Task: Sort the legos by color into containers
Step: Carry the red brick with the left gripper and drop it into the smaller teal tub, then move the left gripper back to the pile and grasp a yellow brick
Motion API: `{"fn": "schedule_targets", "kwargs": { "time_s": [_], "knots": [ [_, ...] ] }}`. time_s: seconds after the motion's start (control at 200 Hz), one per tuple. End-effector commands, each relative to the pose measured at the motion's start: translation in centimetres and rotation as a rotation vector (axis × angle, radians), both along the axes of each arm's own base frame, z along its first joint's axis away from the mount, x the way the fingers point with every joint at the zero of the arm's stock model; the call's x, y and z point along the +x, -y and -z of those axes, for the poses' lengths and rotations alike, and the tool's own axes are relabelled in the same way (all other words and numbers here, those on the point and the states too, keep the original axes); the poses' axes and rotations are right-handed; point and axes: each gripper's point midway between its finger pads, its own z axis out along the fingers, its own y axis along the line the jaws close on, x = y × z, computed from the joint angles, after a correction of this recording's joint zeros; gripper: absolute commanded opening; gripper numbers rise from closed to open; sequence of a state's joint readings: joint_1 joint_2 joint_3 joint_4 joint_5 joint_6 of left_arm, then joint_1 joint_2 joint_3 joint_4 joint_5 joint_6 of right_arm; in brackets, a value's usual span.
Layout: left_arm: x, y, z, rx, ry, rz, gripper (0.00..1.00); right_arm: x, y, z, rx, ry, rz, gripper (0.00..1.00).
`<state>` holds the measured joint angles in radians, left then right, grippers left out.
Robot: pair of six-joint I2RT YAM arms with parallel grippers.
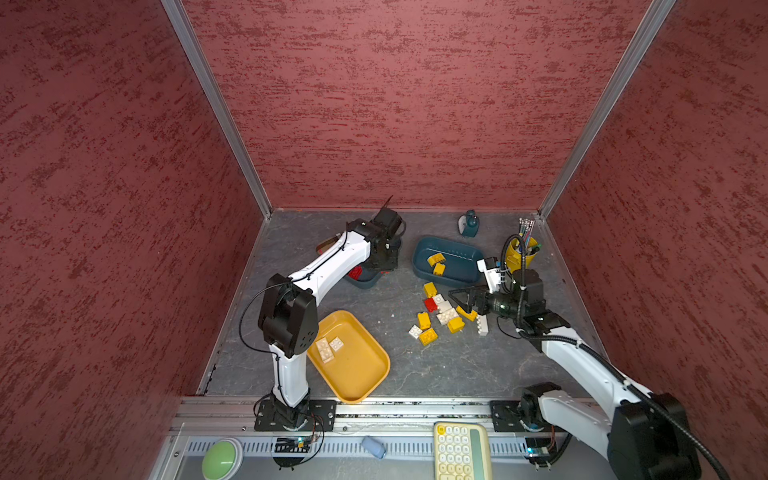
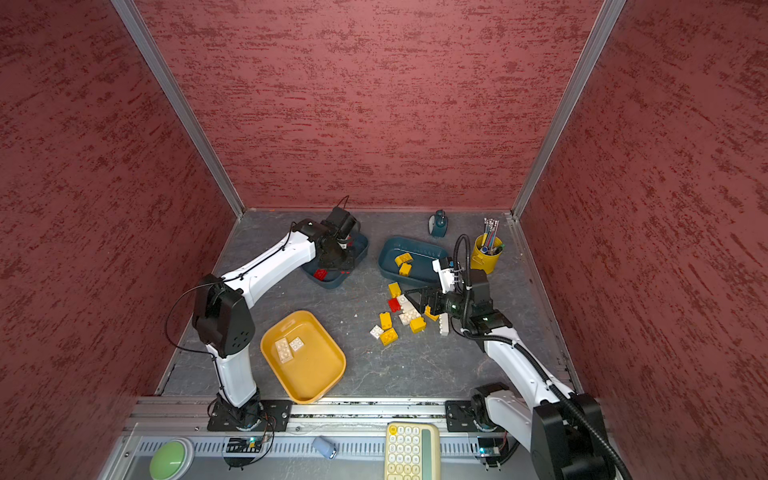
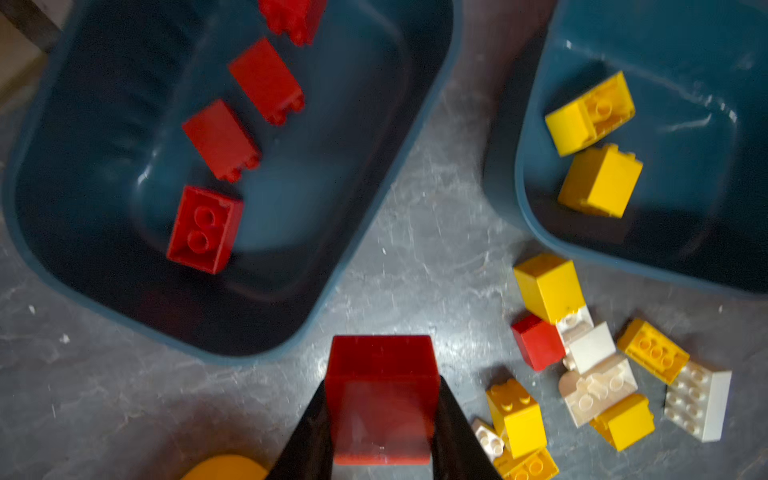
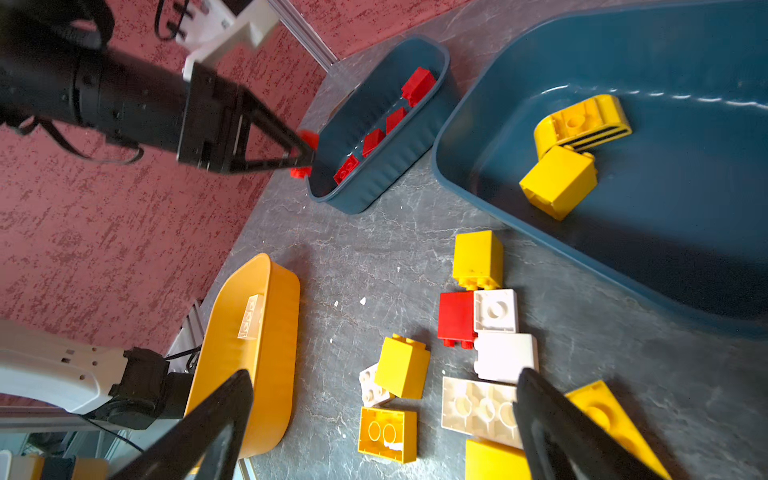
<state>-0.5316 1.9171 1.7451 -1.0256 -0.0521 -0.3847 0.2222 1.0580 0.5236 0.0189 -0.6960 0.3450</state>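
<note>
Red-walled grey table (image 1: pixel 415 374): a red brick (image 3: pixel 380 361) is clamped in the left tool (image 3: pixel 382 409) at the rim of the teal tray (image 4: pixel 386 174) toward the far edge. Loose legos (image 1: pixel 442 313) near the middle are overhung by the wide-open, empty right tool (image 4: pixel 382 384). Light, rigid and slick, these are judged best pinched across flat sides.

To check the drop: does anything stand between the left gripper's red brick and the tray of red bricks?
Nothing visible. Between the held brick and the tray lies only bare table.
</note>
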Motion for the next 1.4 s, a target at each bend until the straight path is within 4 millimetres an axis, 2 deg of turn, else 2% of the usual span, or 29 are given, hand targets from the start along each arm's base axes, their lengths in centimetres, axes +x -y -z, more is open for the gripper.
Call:
{"fn": "schedule_targets", "kwargs": {
  "time_s": [0.0,0.22,0.371,0.506,0.646,0.767,0.817,0.882,1.027,1.117,1.238,1.393],
  "knots": [
    [2.9,0.5,0.9,-0.019,0.027,0.062,0.31,0.6,-1.0,-1.5,0.022,0.041,-0.025,0.99],
    [8.0,0.5,2.6,-0.011,0.07,0.105,0.31,1.0,-1.8,-1.4,0.01,0.03,-0.032,0.99],
    [10.3,0.1,4.7,-0.026,0.066,0.109,0.31,1.2,-1.9,-1.3,-0.01,0.025,-0.026,0.99],
    [11.7,0.2,6.3,-0.035,0.074,0.128,0.32,1.3,-1.8,-1.0,-0.02,0.013,-0.02,0.99],
    [12.6,0.5,7.0,-0.04,0.068,0.145,0.42,1.3,-1.7,-1.0,-0.036,0.01,-0.012,0.99],
    [12.5,0.5,5.7,-0.045,0.079,0.144,0.54,1.5,-1.5,-1.1,-0.05,0.012,0.0,0.99],
    [12.1,0.6,4.8,-0.044,0.083,0.147,0.62,1.5,-1.4,-1.1,-0.056,0.011,0.007,0.99],
    [11.4,0.6,3.5,-0.023,0.095,0.153,0.68,1.4,-1.2,-1.1,-0.071,0.013,0.013,0.99],
    [8.7,1.4,-0.2,-0.077,0.123,0.167,0.7,1.3,-0.7,-1.2,-0.098,0.017,0.031,0.99],
    [6.4,2.4,-2.3,-0.096,0.135,0.193,0.71,1.3,-0.4,-1.2,-0.112,0.018,0.041,0.99],
    [2.5,4.4,-3.5,-0.151,0.105,0.212,0.72,1.3,-0.1,-1.2,-0.133,0.02,0.056,0.99],
    [-1.9,7.4,-3.0,-0.26,0.01,0.184,0.73,1.2,0.3,-1.5,-0.14,0.032,0.074,0.99]
  ]
}}
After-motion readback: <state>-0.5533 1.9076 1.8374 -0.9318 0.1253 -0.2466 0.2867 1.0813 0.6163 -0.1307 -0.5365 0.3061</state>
